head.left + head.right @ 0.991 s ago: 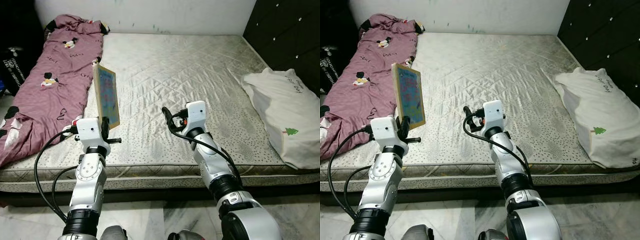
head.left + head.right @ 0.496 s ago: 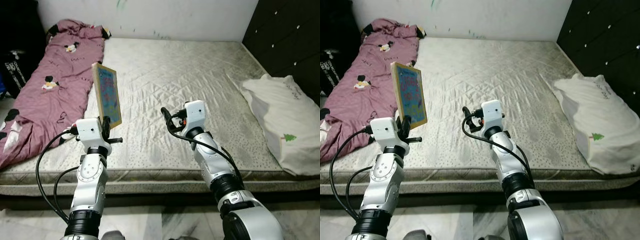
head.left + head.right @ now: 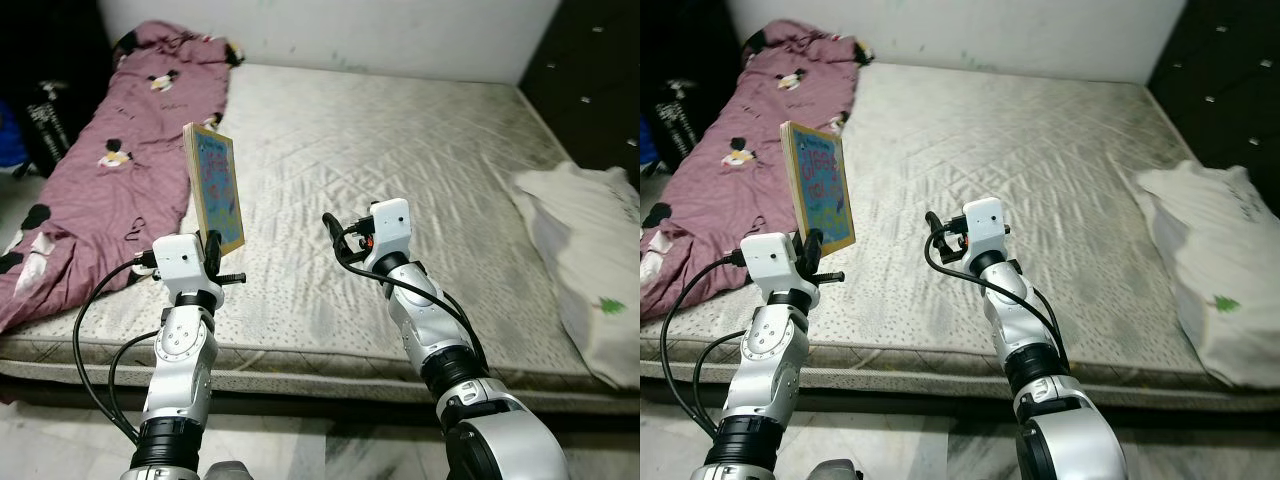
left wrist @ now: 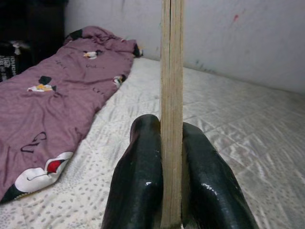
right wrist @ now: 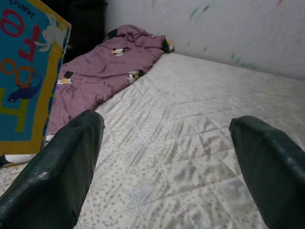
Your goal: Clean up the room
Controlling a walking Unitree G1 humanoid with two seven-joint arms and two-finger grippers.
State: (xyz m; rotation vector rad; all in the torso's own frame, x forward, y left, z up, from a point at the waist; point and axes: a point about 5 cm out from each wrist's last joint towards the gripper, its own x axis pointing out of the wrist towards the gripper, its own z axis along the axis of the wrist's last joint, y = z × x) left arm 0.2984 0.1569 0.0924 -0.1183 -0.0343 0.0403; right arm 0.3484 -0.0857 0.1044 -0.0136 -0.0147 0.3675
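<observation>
A colourful children's book stands upright over the bed's near left part, with my left gripper shut on its lower edge. In the left wrist view the book's thin edge rises between the two black fingers, which press on both sides. My right gripper is open, its fingers far apart with nothing between them, and it hangs above the mattress near the front middle. Its wrist is raised to the right of the book.
A purple cartoon-print blanket lies crumpled along the bed's left side. A white pillow rests at the right edge. A dark bag stands left of the bed and a black headboard at the right. Marble floor lies below the front edge.
The camera has shifted, so the bed sits further right and the pillow is nearer the picture's edge. Both arms keep the same pose, and the book stays gripped.
</observation>
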